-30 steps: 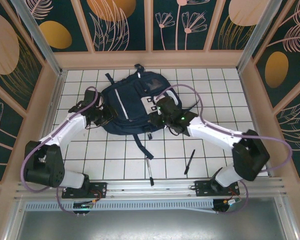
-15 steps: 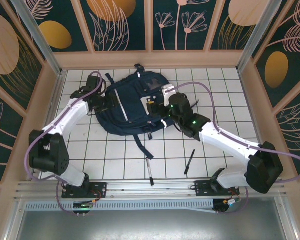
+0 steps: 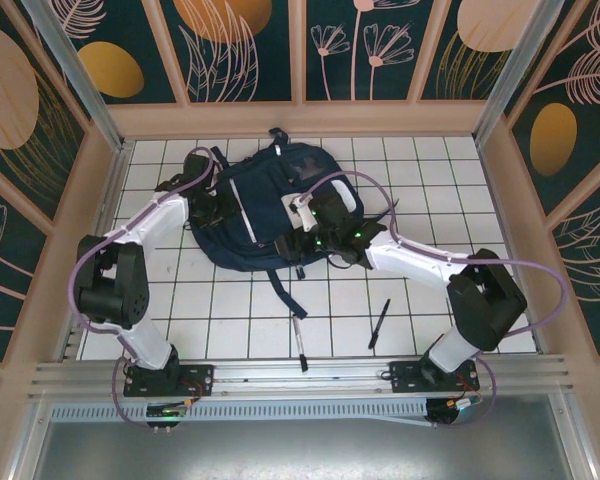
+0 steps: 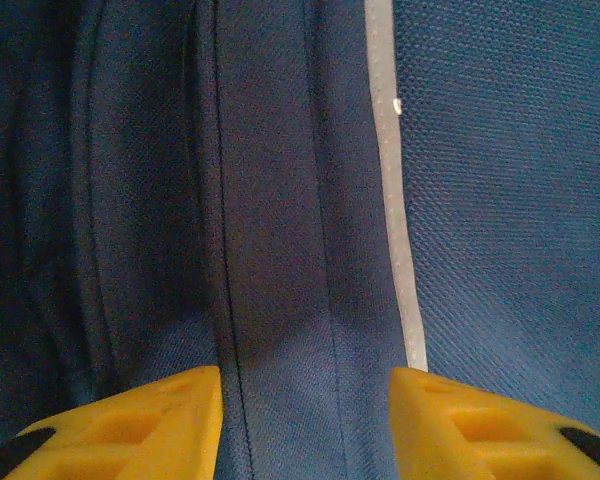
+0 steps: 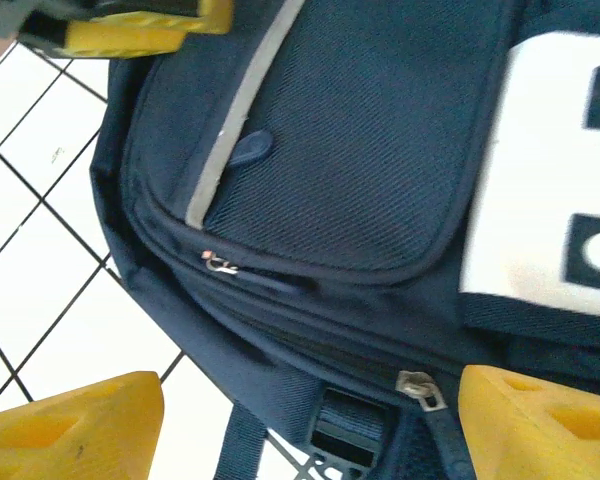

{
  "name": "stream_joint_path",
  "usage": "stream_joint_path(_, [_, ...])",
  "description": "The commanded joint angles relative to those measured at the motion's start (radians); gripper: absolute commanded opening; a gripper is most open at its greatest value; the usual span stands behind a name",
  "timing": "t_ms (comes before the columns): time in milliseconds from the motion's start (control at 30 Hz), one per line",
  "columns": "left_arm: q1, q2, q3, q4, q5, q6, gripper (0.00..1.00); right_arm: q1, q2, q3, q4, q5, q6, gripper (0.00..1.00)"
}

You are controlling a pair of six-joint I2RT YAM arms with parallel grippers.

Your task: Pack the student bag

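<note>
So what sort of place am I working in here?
Probably a purpose-built robot test cell rather than a real classroom: a white gridded tabletop, boxed in by leaf-patterned wall panels, with a metal mounting rail along the near edge.

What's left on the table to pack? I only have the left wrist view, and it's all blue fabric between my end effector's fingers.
Observer: A pen and a second pen lie on the white tiles in front of the student bag, apart from it.
Operator: Where's the right end effector?
Observer: The right end effector hovers open over the bag's lower edge, beside a metal zipper pull.
Operator: Is the front pocket zipped?
Observer: It looks shut; its small pull sits at the pocket's corner.
</note>
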Motion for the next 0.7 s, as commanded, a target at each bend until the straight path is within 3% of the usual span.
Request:
stream_joint_path(0, [-0.001, 0.068, 0.012, 0.056, 0.044, -0.046, 0.42, 0.017, 0.036, 0.043, -0.015, -0.020, 0.033, 0.76])
stream_joint_path(67, [0.000, 0.077, 0.009, 0.056, 0.055, -0.051, 0.41, 0.024, 0.048, 0.046, -0.019, -0.046, 0.016, 0.75])
stream_joint_path(200, [0.000, 0.030, 0.014, 0.036, 0.037, -0.041, 0.00, 0.027, 0.086, 0.071, -0.059, -0.103, -0.108, 0.72])
stream_joint_path(333, [0.001, -0.051, 0.004, 0.011, 0.097, -0.079, 0.00, -0.001, 0.183, 0.180, -0.180, -0.185, -0.232, 0.65])
stream_joint_path(500, [0.000, -0.111, -0.026, 0.007, 0.192, -0.132, 0.00, -0.009, 0.228, 0.223, -0.213, -0.211, -0.297, 0.66])
stream_joint_path(667, [0.000, -0.140, -0.040, 0.002, 0.218, -0.145, 0.00, -0.016, 0.241, 0.210, -0.167, -0.102, -0.325, 0.70])
